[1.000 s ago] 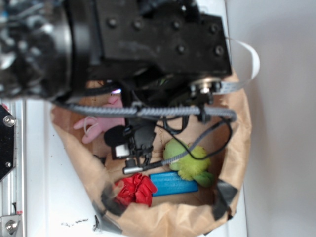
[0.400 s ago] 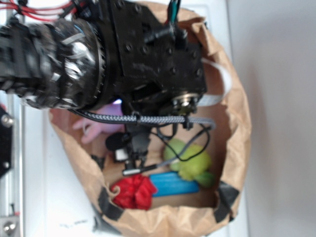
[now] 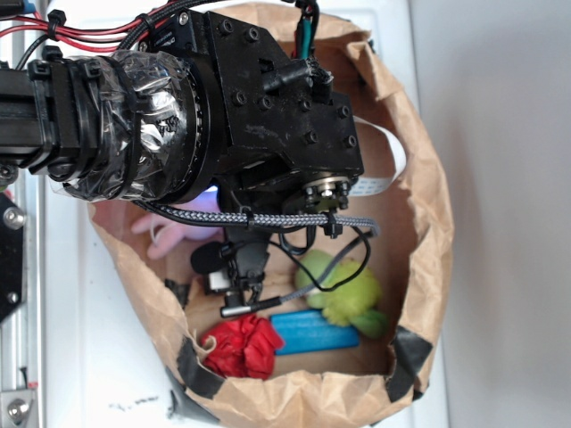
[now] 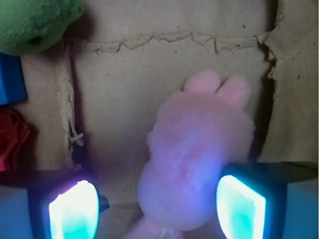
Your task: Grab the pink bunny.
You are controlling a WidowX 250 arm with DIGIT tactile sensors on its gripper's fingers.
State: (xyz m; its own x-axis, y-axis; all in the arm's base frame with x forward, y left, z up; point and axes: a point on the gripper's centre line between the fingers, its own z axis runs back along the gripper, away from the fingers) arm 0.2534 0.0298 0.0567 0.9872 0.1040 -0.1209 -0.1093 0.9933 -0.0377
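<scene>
The arm (image 3: 178,116) is reaching in from the upper left of the exterior frame and is covering the upper half of a brown paper bag (image 3: 428,232) lying open on a white surface (image 3: 98,357). Grey tape is wrapping the arm's round section, and a braided grey cable (image 3: 268,218) is running across the centre of the frame. No brand, label or writing is readable in either view.

In the wrist view the gripper (image 4: 157,206) is standing wide, its two glowing pads (image 4: 72,209) sitting at the lower left and lower right of the frame. The bunny (image 4: 197,154) is lying on the bag floor between the pads, nearer the right pad, and its lower body is appearing to touch that pad; a clear gap is separating it from the left pad. Two rounded pink lobes are pointing toward the top of the frame. The jaws are not clamping the bunny.

In the exterior view the bunny (image 3: 174,234) is showing only in part at centre left, under the arm. A green plush (image 3: 343,287) is lying at centre right, a blue block (image 3: 312,332) just below it, and a red ball (image 3: 239,346) at the lower centre touching the block's left end. In the wrist view the green plush (image 4: 35,22), blue block (image 4: 10,79) and red ball (image 4: 12,142) are lining the left edge, well apart from the bunny
</scene>
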